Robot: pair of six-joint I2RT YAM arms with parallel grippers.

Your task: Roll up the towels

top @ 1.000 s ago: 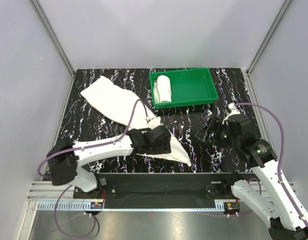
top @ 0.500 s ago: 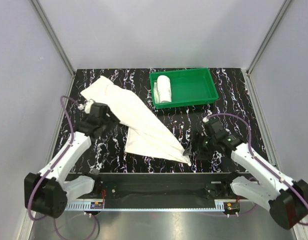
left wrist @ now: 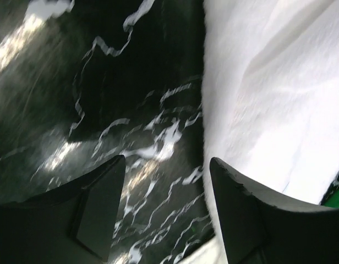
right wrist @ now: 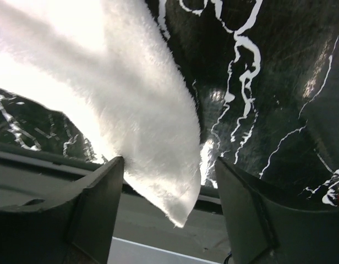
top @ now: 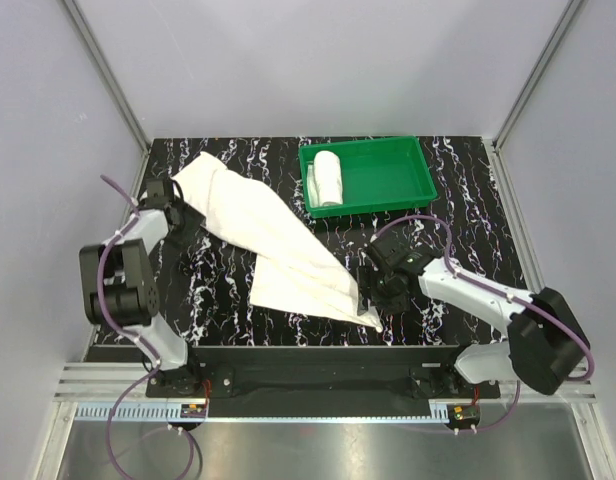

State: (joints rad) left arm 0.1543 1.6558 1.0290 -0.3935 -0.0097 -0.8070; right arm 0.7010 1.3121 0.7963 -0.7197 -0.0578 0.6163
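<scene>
A long white towel (top: 278, 240) lies flat and diagonal on the black marbled table, from far left to near right. A smaller rolled towel (top: 328, 178) sits in the green tray. My left gripper (top: 178, 200) is at the long towel's far-left end. In the left wrist view this gripper (left wrist: 167, 212) is open over bare table, its right finger at the edge of the towel (left wrist: 268, 82). My right gripper (top: 371, 290) is at the towel's near-right corner. In the right wrist view that gripper (right wrist: 169, 206) is open, and the towel's corner (right wrist: 158, 148) lies between its fingers, ungripped.
The green tray (top: 426, 178) stands at the back centre-right. The table's near edge and black base rail (top: 308, 360) run just in front of the towel's near corner. Grey walls close in the left, right and back sides.
My left arm has swung from the towel's near end out to its far-left end. My right arm has moved left and down to the towel's near-right corner. The towel lies as before.
</scene>
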